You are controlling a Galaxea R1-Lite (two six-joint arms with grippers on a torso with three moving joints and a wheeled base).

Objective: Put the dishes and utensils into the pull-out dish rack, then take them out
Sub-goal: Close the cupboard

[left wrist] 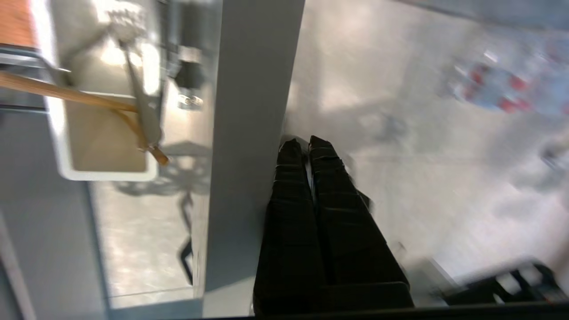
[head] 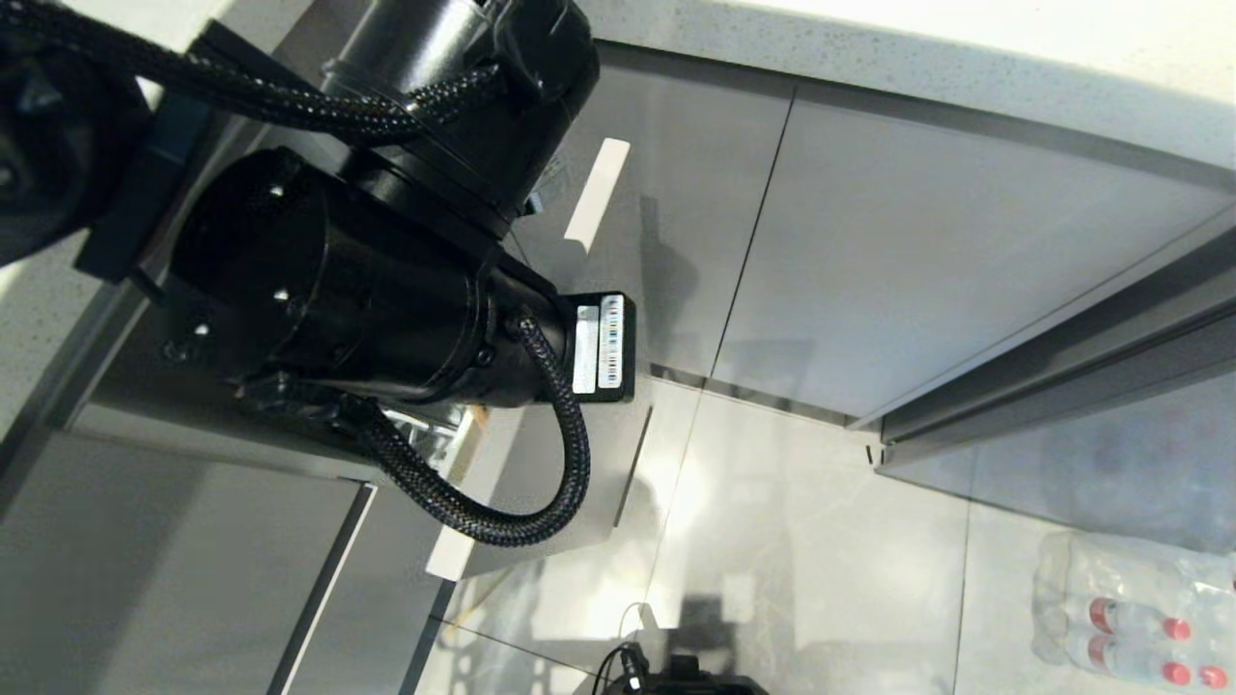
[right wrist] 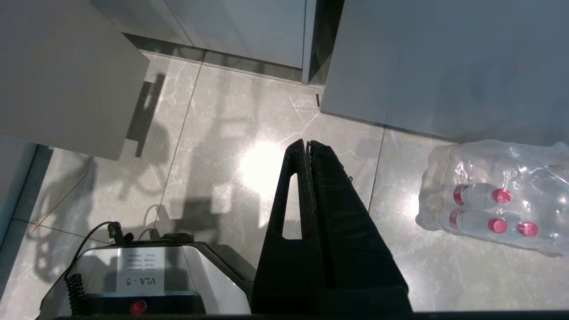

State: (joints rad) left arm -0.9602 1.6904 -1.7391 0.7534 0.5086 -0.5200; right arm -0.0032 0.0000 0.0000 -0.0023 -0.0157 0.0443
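Note:
My left gripper point(left wrist: 306, 144) is shut on the thin edge of the pull-out dish rack's pale front panel point(left wrist: 249, 133). Behind that panel the white utensil cup point(left wrist: 62, 146) holds wooden chopsticks point(left wrist: 66, 93) and the silver spoon point(left wrist: 142, 106), both leaning. In the head view my left arm point(head: 367, 251) hides most of the rack; only the panel point(head: 521, 473) and a bit of chrome wire point(head: 425, 434) show. The dishes are out of view. My right gripper point(right wrist: 307, 144) hangs shut and empty over the floor.
Grey cabinet fronts point(head: 917, 251) run under the speckled counter point(head: 869, 58). A shrink-wrapped pack of water bottles point(right wrist: 493, 195) lies on the tiled floor to the right. My base point(right wrist: 133, 275) is below. A thin pale stick point(right wrist: 60, 204) lies on the floor.

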